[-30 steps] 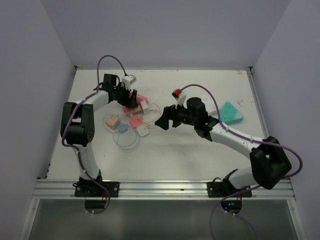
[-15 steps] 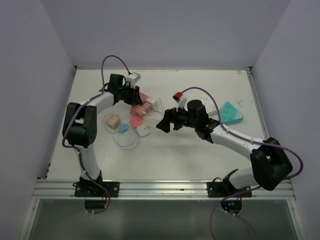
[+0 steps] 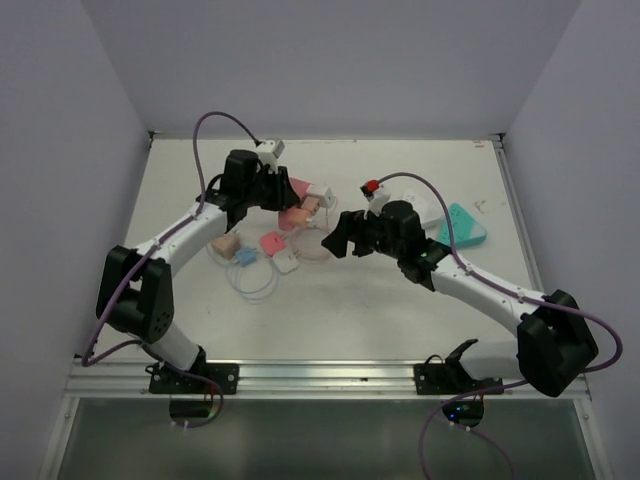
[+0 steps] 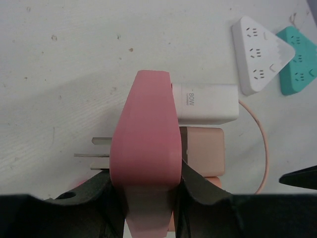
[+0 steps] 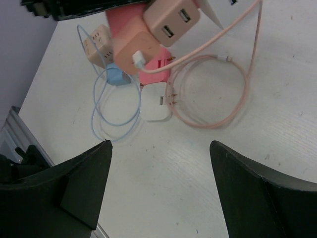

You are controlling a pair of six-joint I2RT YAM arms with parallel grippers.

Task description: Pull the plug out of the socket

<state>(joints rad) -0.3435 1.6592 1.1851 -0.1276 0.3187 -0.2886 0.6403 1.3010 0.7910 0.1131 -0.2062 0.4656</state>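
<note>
My left gripper (image 4: 146, 171) is shut on a pink socket (image 4: 146, 129) and holds it above the table. Three plugs stick out of the socket's right side: a white charger (image 4: 208, 103), a peach charger (image 4: 203, 149) and an orange-peach one. Bare metal prongs (image 4: 91, 148) show to its left. From above, the left gripper (image 3: 283, 193) holds the pink socket (image 3: 298, 190) with the white charger (image 3: 322, 193) facing my right gripper (image 3: 330, 238). The right gripper (image 5: 160, 144) is open and empty, just right of the socket. A pink cable (image 5: 213, 94) hangs from the orange-peach charger (image 5: 171, 20).
On the table under the socket lie a peach cube socket (image 5: 96, 44), a blue plug (image 5: 116, 77) with a blue cable, a pink plug (image 5: 156, 69) and a white plug (image 5: 156, 106). A white triangular socket (image 4: 257, 59) and a teal one (image 4: 297, 64) lie at the right.
My left gripper has shut on the pink socket, lifted it and carried it right with all three chargers in it. The right gripper has shifted a little right and narrowed slightly, still open.
</note>
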